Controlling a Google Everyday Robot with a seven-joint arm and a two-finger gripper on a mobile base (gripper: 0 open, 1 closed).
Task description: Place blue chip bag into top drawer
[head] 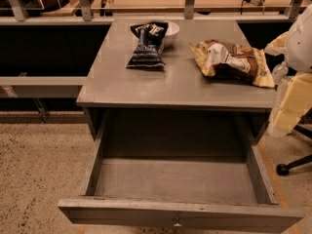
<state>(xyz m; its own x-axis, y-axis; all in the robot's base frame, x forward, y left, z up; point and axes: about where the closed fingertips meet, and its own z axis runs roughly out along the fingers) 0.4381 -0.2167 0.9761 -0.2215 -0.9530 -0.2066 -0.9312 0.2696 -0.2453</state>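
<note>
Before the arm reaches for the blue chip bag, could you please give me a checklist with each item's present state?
1. top drawer pulled open: ok.
2. Nothing lying in the drawer: ok.
3. blue chip bag uncovered on the table top: ok.
4. Bag clear of other things: not ok, its upper end rests against the white bowl.
5. yellow-and-brown chip bag apart from the blue one: ok.
6. pincer ready: ok, it is open and shows at the right edge.
</note>
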